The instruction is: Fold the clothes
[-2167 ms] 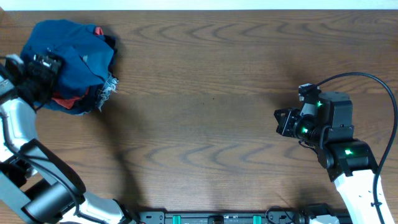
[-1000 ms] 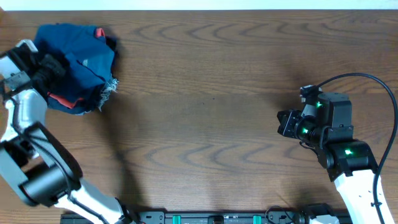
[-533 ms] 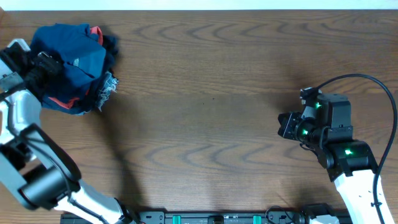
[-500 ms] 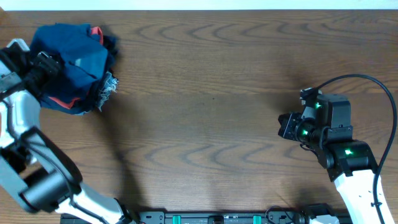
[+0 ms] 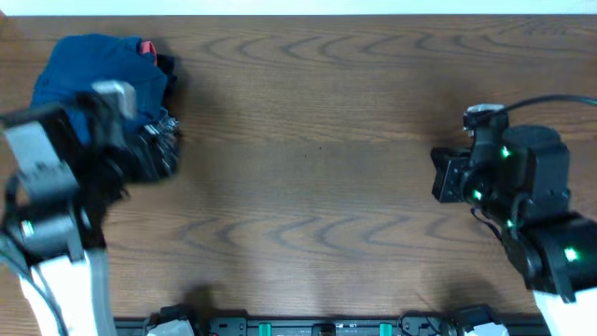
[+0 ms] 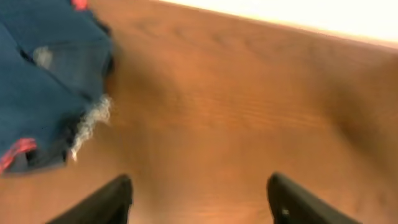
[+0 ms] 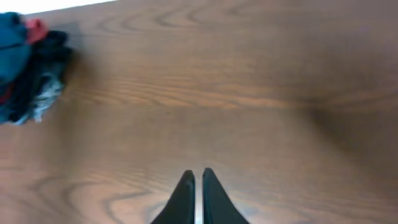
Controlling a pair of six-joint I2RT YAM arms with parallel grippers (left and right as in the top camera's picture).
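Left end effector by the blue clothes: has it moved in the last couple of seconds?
Yes. The left end effector has backed off the blue clothes, rightward and a bit toward the table's near edge, and now hangs open over bare wood.

Soft, even light is falling on the table [image 5: 317, 159]. Overhead, the left arm [image 5: 47, 187] at 9 o'clock is smearing with motion blur. The left wrist view is blurring throughout, clothes [image 6: 31, 87] included, with glare bleaching its 1 o'clock edge.
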